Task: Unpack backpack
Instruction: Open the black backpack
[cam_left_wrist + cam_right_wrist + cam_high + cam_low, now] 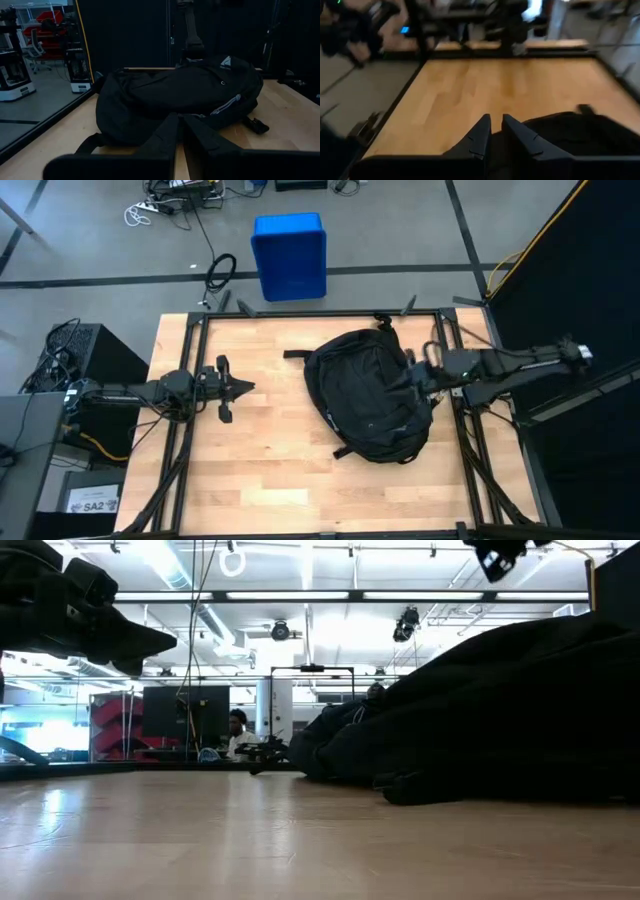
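Observation:
The black backpack (365, 395) lies flat on the right half of the wooden table, with a strap (295, 355) trailing toward the left. Its pale triangular logo (225, 61) and a zip show in the left wrist view. My left gripper (250, 386) hovers shut over the left half of the table and points at the backpack (180, 95) from a short way off. My right gripper (410, 380) is shut and hangs above the backpack's right side. In its own wrist view (495, 120) the backpack (580, 135) lies below the fingers. In the low view the backpack (500, 710) is a dark mound.
A blue plastic bin (289, 255) stands on the floor beyond the far edge, among cables. Black frame rails (195, 330) run along the table's sides. Bare wood (270, 460) lies left of and in front of the backpack. A person (237, 730) sits far off in the room.

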`<action>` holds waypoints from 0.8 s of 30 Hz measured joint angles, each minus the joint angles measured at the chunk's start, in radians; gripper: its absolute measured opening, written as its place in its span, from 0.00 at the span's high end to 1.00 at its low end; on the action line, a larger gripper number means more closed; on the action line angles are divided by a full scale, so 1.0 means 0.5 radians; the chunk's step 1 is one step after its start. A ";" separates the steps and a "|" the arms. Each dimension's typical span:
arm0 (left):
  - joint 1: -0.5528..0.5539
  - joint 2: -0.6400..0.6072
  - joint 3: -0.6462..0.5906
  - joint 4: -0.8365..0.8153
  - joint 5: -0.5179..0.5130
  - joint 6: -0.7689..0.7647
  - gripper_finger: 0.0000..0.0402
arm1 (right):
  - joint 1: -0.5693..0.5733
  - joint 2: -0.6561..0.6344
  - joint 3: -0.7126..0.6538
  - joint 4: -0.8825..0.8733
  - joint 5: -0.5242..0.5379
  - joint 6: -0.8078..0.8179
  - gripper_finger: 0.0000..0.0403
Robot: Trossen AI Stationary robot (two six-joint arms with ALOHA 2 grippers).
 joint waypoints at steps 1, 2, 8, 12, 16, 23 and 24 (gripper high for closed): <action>0.000 0.000 0.000 0.000 0.000 0.000 1.00 | 0.055 0.069 0.042 -0.043 0.041 -0.001 0.94; 0.000 0.000 0.000 0.000 0.000 0.000 1.00 | 0.106 0.137 0.084 -0.078 0.085 -0.001 0.94; 0.000 0.000 0.000 -0.001 0.000 0.000 1.00 | 0.381 0.503 0.306 -0.239 0.265 0.086 0.91; 0.000 0.000 0.000 0.000 0.000 0.000 1.00 | 0.522 0.706 0.381 -0.370 0.424 0.138 0.89; 0.000 0.000 0.000 0.000 0.000 0.000 1.00 | 0.603 0.885 0.416 -0.402 0.479 0.225 0.86; 0.000 0.000 0.000 0.000 0.000 0.000 1.00 | 0.667 1.084 0.417 -0.507 0.488 0.349 0.73; 0.000 0.000 0.000 0.000 0.000 0.000 1.00 | 0.667 1.099 0.416 -0.515 0.494 0.350 0.70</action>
